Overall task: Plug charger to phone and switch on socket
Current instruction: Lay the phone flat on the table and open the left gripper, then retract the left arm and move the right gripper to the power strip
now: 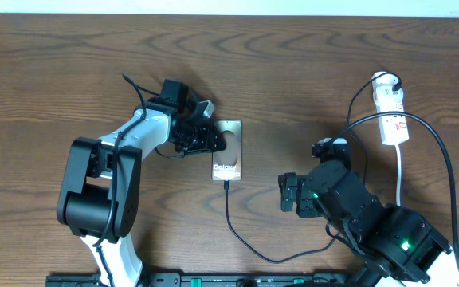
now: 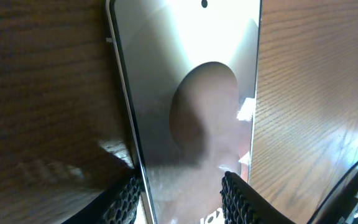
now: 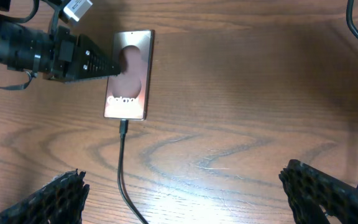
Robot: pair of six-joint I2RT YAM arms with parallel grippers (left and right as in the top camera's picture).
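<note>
The phone point(image 1: 229, 149) lies face up on the table, left of centre. The thin black charger cable point(image 1: 237, 231) meets the phone's lower edge, curves down and right, and passes under my right arm. In the right wrist view the cable point(image 3: 122, 168) ends in its small plug tip at the phone point(image 3: 130, 74). My left gripper point(image 1: 203, 139) is open at the phone's left edge. In the left wrist view point(image 2: 179, 190) one finger is on the table outside that edge and the other is over the phone's face point(image 2: 191, 74). My right gripper point(image 1: 289, 193) is open and empty point(image 3: 182, 177). The white socket point(image 1: 392, 112) lies at the far right.
The socket's white cord point(image 1: 401, 171) runs down toward my right arm. A thicker black cable point(image 1: 445, 159) arcs over the table beside the socket. The table is dark wood point(image 1: 309, 72).
</note>
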